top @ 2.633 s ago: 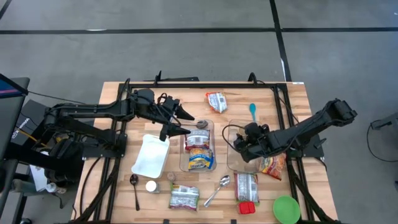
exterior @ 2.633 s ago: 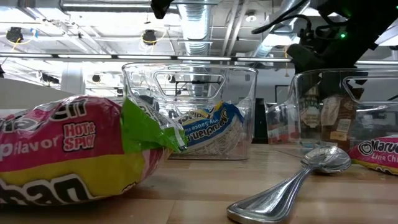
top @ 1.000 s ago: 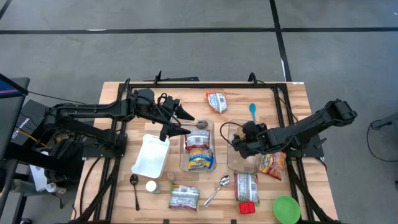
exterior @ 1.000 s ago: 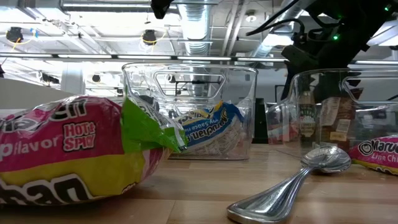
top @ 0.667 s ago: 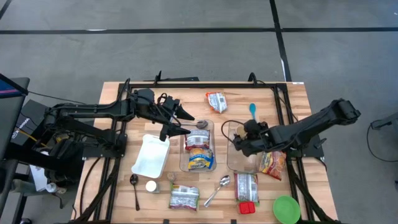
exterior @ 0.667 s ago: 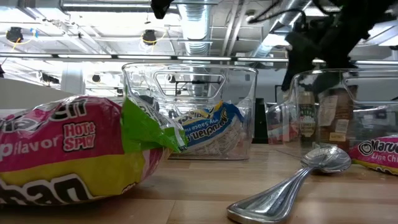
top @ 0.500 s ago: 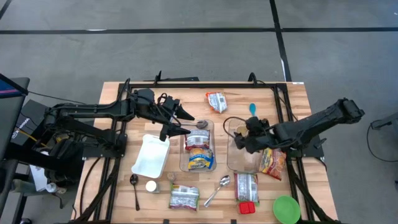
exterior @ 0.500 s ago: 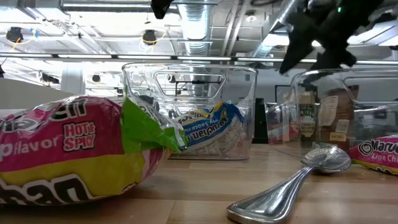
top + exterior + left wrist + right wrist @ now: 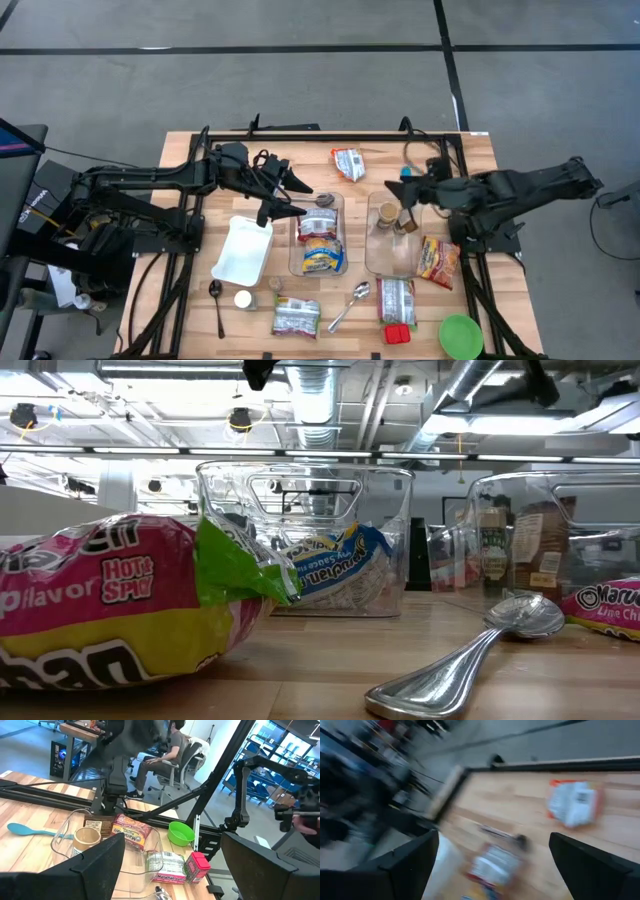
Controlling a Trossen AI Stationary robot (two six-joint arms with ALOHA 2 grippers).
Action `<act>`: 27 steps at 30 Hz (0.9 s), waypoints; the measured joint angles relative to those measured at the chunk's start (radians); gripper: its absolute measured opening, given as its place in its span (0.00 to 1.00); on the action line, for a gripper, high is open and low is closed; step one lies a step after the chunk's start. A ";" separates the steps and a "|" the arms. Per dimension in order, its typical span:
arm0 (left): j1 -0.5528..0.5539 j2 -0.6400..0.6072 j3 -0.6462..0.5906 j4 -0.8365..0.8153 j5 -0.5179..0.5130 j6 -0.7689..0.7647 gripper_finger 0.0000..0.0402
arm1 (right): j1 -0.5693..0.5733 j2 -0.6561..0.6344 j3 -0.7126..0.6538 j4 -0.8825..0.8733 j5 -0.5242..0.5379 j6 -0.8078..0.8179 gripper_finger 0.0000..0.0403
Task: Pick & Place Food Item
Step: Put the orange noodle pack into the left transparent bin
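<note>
The right gripper (image 9: 397,188) hangs wide open and empty above the right clear bin (image 9: 377,262), where 2 seasoning containers already sit. The left gripper (image 9: 297,198) waits open, empty. Several noodle packets (image 9: 297,317) remain on the table (image 9: 190,160).

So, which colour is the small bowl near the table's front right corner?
The bowl is bright green, seen best in the high view; the left wrist view shows it too.

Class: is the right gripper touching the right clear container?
Apart. In the high view, the right gripper hangs open over the right clear container far end; the low view shows air between them.
</note>
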 joint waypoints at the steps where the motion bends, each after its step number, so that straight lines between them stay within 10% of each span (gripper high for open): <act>1: 0.000 0.000 0.000 0.000 0.000 -0.001 0.81 | 0.000 -0.009 0.001 0.032 -0.001 -0.006 0.92; 12: 0.000 0.000 0.000 0.015 -0.050 -0.108 0.81 | -0.014 -0.006 0.000 0.060 -0.018 0.007 0.92; 27: 0.000 0.000 0.000 -0.241 -0.520 -0.236 0.81 | -0.014 0.002 0.000 0.013 -0.021 -0.024 0.92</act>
